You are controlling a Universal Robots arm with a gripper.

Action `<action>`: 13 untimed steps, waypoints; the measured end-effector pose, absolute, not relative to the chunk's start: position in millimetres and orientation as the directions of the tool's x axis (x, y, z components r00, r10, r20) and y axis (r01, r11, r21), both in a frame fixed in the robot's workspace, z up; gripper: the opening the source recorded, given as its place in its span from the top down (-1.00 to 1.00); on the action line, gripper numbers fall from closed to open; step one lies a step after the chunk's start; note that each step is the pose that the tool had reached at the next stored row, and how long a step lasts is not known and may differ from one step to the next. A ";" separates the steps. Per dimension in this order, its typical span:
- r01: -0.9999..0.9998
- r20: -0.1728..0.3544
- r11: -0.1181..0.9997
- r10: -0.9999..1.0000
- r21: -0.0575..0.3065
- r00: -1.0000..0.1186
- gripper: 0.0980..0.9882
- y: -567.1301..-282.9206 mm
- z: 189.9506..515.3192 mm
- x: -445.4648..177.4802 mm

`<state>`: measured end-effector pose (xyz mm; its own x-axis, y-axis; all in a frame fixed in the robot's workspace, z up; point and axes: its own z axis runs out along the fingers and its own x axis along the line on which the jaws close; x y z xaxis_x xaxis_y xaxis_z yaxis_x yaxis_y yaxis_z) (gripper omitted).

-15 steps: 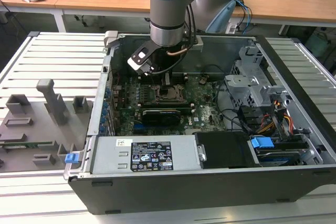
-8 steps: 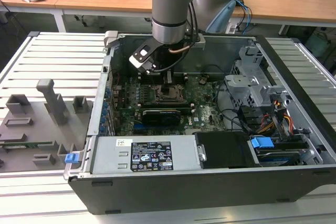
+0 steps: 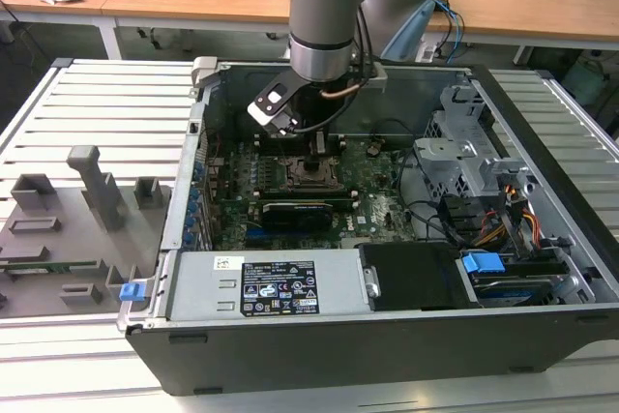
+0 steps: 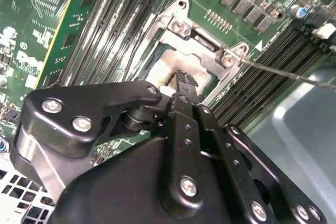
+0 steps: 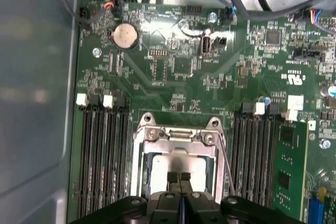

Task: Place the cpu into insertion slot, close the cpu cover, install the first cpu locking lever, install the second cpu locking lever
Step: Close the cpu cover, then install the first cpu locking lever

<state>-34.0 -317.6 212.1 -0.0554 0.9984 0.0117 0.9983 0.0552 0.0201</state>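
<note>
The insertion slot [image 3: 311, 176] sits mid-motherboard inside the open case. In both wrist views the cpu [image 5: 160, 167] [image 4: 167, 67] lies in it, pale silver top up. The cpu cover [image 5: 181, 136] [image 4: 206, 43], a silvery frame, lies flat around the chip. A thin locking lever [image 5: 227, 163] [image 4: 286, 73] runs along one side of the socket. My gripper [image 5: 179, 178] [image 3: 317, 145] hangs right over the chip's middle, fingertips pressed together with nothing between them. Whether they touch the chip I cannot tell.
Black memory slots [image 5: 102, 156] [image 5: 257, 156] flank the socket on both sides. The grey case wall [image 5: 37, 103] stands close by. A power supply [image 3: 276, 287] and drive cage [image 3: 464, 157] fill the case's front and the exterior view's right. Grey fixtures [image 3: 97, 186] stand outside.
</note>
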 end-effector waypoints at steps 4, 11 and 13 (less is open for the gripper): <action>0.998 0.012 0.055 0.998 0.020 -0.055 0.97 -317.6 212.1 -29.9; 0.998 0.012 0.055 0.998 0.020 -0.055 0.97 -317.6 214.0 -29.0; 0.998 0.012 0.055 0.998 0.020 -0.056 0.97 -317.6 214.5 -28.9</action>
